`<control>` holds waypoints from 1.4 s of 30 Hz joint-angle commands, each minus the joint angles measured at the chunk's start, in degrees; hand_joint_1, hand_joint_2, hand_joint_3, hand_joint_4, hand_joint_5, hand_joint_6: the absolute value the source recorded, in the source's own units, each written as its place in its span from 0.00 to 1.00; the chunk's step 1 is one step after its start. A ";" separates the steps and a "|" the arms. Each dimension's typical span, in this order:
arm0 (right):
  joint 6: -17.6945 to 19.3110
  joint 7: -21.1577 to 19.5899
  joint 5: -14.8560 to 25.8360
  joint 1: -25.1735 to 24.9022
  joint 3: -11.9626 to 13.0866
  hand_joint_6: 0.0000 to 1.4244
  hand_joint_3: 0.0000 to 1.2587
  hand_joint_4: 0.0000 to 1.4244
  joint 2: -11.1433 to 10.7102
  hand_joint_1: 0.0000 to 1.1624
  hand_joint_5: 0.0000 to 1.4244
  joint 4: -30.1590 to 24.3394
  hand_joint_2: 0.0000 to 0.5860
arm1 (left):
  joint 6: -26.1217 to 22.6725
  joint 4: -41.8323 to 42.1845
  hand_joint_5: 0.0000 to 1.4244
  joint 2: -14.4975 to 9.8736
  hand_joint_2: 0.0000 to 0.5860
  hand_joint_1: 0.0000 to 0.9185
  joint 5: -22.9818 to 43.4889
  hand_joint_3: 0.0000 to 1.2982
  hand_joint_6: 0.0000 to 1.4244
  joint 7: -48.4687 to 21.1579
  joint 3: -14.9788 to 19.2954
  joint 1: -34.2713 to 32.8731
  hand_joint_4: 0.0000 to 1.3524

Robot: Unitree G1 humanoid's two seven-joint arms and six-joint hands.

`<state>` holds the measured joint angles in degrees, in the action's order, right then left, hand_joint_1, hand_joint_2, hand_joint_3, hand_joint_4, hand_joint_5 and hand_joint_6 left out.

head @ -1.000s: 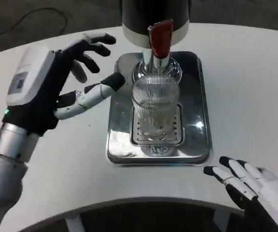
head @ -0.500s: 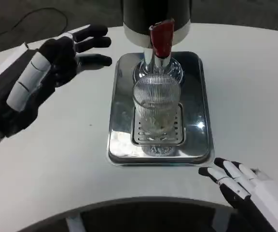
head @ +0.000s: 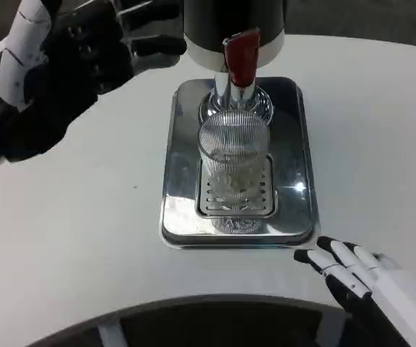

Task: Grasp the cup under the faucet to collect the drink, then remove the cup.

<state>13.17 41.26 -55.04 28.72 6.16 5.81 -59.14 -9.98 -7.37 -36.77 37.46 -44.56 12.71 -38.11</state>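
The cup (head: 234, 160), a ribbed clear glass, stands upright at frame center on the grate of the steel tray (head: 183, 181), directly under the red-handled faucet (head: 241, 59). The left hand (head: 78, 61) is raised in the upper left, fingers spread and holding nothing, well apart from the cup. The right hand (head: 360, 278) is held above the table (head: 71, 238) at lower right, fingers apart and empty, just beside the tray's near corner.

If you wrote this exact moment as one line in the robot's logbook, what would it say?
cup: upright on drip tray under red tap, untouched | left hand: raised, holding nothing | right hand: fingers apart, at table's near edge
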 commanded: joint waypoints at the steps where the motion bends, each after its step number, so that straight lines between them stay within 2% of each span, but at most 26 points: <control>1: 0.78 -1.27 -0.34 1.00 -0.18 0.00 0.08 0.00 1.17 0.26 0.00 -0.86 0.77 | -1.16 -0.75 0.19 1.97 0.20 0.00 -1.61 0.14 0.12 0.93 -0.04 -2.51 0.09; 8: 1.27 -1.85 0.35 1.68 0.66 0.00 0.08 0.00 1.22 0.26 0.00 -0.86 0.77 | -1.62 -3.68 0.18 3.66 0.19 0.00 -4.95 0.14 0.12 0.93 -1.00 -5.38 0.09; 20: 1.24 -1.57 0.95 1.95 1.53 0.00 0.08 0.00 1.28 0.26 0.00 -0.86 0.77 | 0.08 -10.95 0.18 8.72 0.19 0.00 -10.26 0.14 0.12 0.12 -4.25 -11.24 0.09; 28: 1.15 -1.58 1.03 2.34 1.18 0.00 0.08 0.00 1.56 0.26 0.00 -0.86 0.77 | 1.70 -15.42 0.17 10.91 0.18 0.00 -12.96 0.14 0.12 -0.25 -5.17 -15.76 0.10; 42: 0.26 -1.70 0.60 1.82 -0.09 0.00 0.08 0.00 1.83 0.26 0.00 -0.86 0.77 | 2.44 -18.60 0.18 14.06 0.18 0.00 -15.79 0.15 0.13 -1.78 -6.95 -20.62 0.11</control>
<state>13.71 39.90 -54.48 29.61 6.33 5.77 -59.14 -8.37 -25.37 -23.28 22.07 -45.57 6.07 -57.58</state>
